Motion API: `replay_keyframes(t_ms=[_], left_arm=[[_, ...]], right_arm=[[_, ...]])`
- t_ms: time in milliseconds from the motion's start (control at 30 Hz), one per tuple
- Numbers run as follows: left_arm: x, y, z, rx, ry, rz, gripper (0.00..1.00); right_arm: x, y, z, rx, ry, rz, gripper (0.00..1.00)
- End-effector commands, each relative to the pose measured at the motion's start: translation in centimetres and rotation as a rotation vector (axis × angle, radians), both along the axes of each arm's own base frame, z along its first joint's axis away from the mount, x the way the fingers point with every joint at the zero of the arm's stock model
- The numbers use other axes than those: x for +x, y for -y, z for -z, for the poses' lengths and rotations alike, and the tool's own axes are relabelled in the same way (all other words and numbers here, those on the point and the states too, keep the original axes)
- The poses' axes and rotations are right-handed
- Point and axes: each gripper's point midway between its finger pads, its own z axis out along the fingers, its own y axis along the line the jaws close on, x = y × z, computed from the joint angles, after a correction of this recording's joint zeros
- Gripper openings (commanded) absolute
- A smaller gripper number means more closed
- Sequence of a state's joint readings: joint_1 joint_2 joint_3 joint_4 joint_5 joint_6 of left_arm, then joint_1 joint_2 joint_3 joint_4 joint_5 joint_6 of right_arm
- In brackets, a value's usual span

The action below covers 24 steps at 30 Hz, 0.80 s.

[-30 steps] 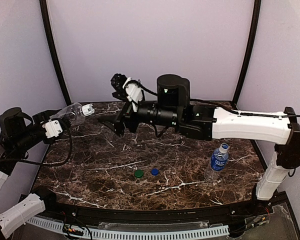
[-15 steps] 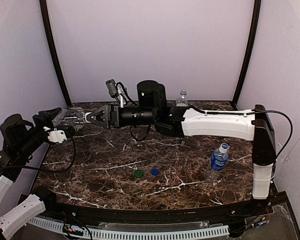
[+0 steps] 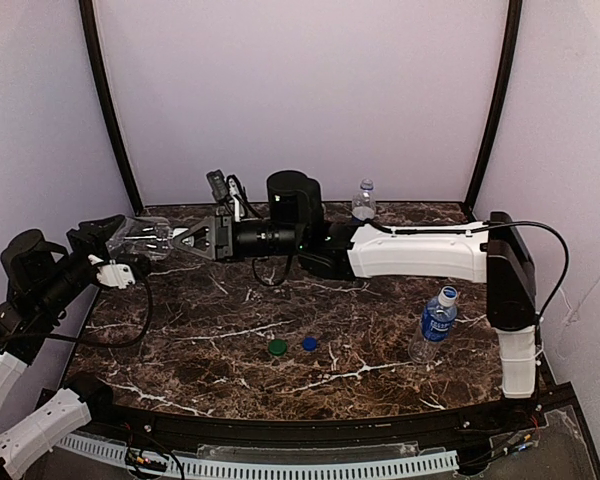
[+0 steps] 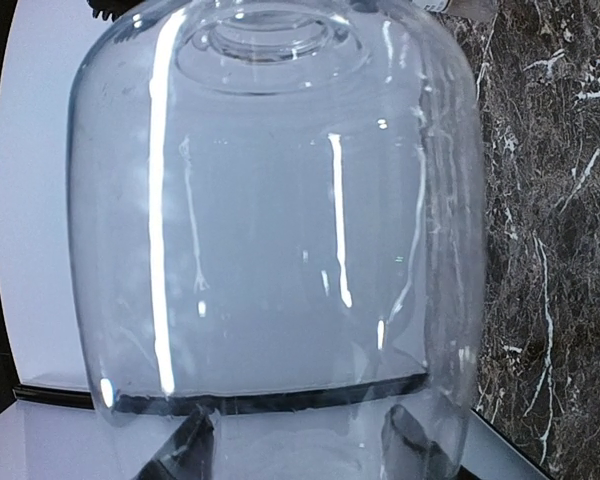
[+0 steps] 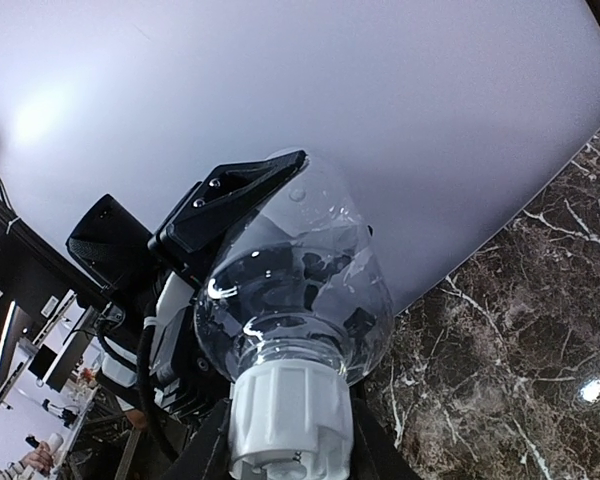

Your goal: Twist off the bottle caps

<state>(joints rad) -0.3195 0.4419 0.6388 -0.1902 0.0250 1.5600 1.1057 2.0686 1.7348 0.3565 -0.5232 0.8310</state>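
Observation:
My left gripper (image 3: pixel 112 243) is shut on the body of a plain clear bottle (image 3: pixel 140 236), which it holds off the table on its side, neck pointing right. That bottle (image 4: pixel 280 220) fills the left wrist view, with the left gripper (image 4: pixel 300 452) dimly seen through it. My right gripper (image 3: pixel 177 240) reaches in from the right and is shut on the bottle's white cap (image 5: pixel 290 415); a dark finger (image 5: pixel 208 445) presses on each side of it. The cap sits on the bottle (image 5: pixel 300 290) neck. A green cap (image 3: pixel 277 347) and a dark blue cap (image 3: pixel 309 343) lie loose on the table.
A capped bottle with a blue label (image 3: pixel 437 322) stands at the right. Another small capped bottle (image 3: pixel 363 202) stands at the back, behind the right arm. The marble table (image 3: pixel 200 360) has a wall close along the back and both sides.
The right arm has stretched further left to the bottle's neck, and its jaws have closed from wide open onto the white cap. The left arm has turned the bottle slightly.

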Motion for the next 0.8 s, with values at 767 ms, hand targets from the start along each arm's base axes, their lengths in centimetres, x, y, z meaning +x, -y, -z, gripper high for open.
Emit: replay_keyframes(t_ms=[767], left_arm=[[-8.5, 3.8, 6.7, -0.09, -0.638, 0.291, 0.42]], right_arm=[[-11.9, 3.7, -0.3, -0.094, 1.584, 0.014, 0.0]])
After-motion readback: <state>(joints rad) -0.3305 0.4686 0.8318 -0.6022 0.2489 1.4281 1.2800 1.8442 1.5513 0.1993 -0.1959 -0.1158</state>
